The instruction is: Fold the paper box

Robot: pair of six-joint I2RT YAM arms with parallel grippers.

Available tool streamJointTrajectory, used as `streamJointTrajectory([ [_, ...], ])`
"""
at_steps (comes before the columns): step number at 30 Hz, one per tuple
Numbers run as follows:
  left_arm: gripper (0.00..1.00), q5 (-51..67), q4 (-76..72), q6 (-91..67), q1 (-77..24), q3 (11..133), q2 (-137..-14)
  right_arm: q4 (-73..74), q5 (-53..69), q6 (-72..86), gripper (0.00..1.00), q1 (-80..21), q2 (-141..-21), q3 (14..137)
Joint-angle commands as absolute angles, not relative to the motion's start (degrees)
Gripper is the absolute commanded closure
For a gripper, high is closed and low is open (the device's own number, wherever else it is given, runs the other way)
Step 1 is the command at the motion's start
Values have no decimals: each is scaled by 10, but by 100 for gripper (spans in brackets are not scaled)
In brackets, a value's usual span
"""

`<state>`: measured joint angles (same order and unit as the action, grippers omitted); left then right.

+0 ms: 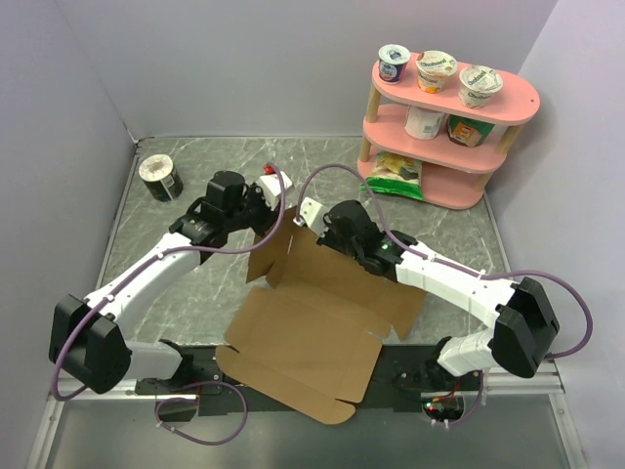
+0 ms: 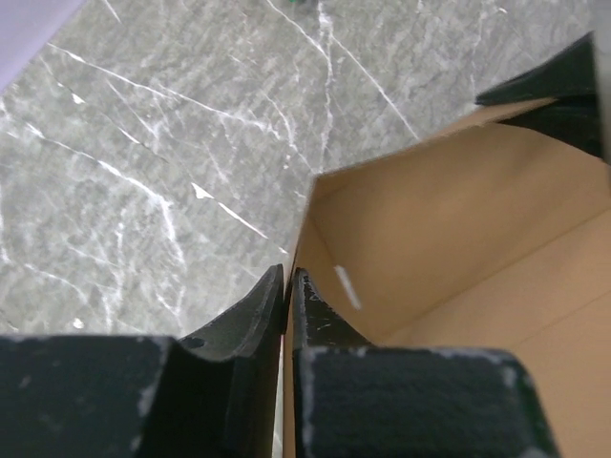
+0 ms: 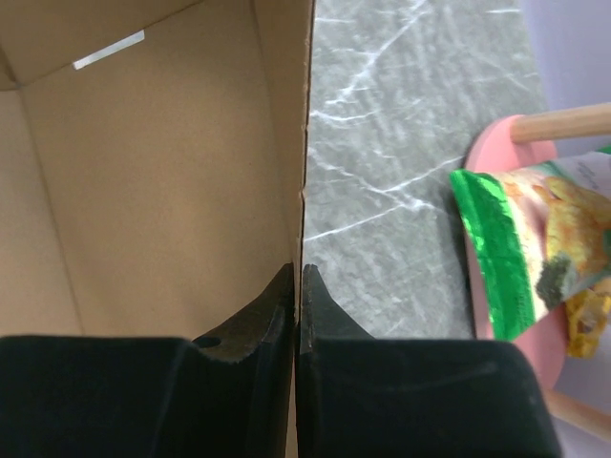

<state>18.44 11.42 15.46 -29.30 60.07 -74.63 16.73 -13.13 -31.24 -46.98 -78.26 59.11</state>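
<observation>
The left fingers [image 2: 250,322] are closed on the thin top edge of a raised cardboard wall, one on each face. The right fingers [image 3: 260,320] pinch the edge of the adjoining wall the same way. Both walls belong to the paper box [image 1: 311,327], which lies at the middle of the top view. Its near panels are flat and reach past the lower edge of the surface [image 1: 161,264], while its far end stands up where the two arms meet. Gripping from above at the rim likely lets each arm hold its side wall upright without creasing the panel. With both walls steadied at once, the corner can form squarely. The folding looks only partly done: the broad near flaps are unfolded. The pink shelf [image 1: 516,101] at upper right stands well apart.
</observation>
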Motion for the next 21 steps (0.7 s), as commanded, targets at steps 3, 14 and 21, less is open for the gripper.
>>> streamJointTrajectory([
  [3,91,159,94,86,-324,614,-763,64,-176,-294,95,-468,-774,578],
  [14,88,91,68,35,-338,613,-754,29,-198,-285,92,-470,-760,559],
  [21,35,33,89,26,-339,596,-750,18,-198,-274,92,-468,-750,562],
])
